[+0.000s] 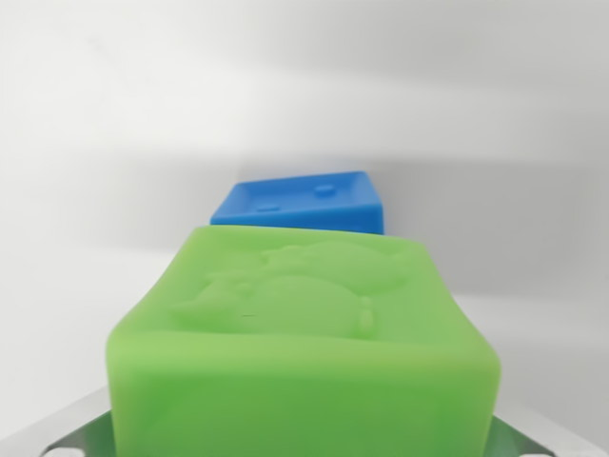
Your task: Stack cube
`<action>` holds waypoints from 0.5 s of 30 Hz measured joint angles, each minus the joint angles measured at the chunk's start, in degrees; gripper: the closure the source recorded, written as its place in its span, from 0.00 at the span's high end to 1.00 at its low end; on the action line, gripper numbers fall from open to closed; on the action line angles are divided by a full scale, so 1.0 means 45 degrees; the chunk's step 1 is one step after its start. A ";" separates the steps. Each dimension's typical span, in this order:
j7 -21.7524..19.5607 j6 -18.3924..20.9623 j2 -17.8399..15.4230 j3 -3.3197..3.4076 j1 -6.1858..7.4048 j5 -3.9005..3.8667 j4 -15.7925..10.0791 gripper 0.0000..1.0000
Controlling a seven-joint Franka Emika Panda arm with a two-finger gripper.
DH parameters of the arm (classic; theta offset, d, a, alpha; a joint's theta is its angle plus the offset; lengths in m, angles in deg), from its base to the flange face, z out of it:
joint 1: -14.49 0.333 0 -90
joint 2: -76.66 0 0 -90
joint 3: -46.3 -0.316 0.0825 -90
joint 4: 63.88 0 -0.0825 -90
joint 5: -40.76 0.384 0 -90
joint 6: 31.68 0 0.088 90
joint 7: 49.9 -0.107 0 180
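Note:
A green cube (304, 333) with a raised animal figure on its top fills the lower half of the wrist view, very close to the camera. Grey metal parts of my gripper (304, 443) show at the bottom corners, pressed against the cube's left and right sides, so the gripper is shut on it. The fingertips themselves are hidden by the cube. Behind the green cube lies a blue cube (304, 202) with small dimples on its top. Its lower part is covered by the green cube's far edge.
A plain white surface (86, 190) spreads around both cubes, with a soft grey shadow band behind the blue cube. No other objects show.

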 joint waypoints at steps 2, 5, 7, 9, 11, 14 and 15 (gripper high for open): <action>0.0039 -0.0152 0.0140 -0.0028 -0.0012 0.0056 0.0012 0.00; 0.0087 -0.0354 0.0352 -0.0064 -0.0028 0.0126 0.0038 0.00; 0.0115 -0.0471 0.0509 -0.0091 -0.0044 0.0165 0.0063 0.00; 0.0134 -0.0572 0.0630 -0.0116 -0.0063 0.0198 0.0083 0.00; 0.0156 -0.0674 0.0754 -0.0139 -0.0080 0.0231 0.0108 0.00; 0.0187 -0.0789 0.0891 -0.0174 -0.0105 0.0276 0.0128 0.00; 0.0195 -0.0817 0.0919 -0.0184 -0.0113 0.0286 0.0131 0.00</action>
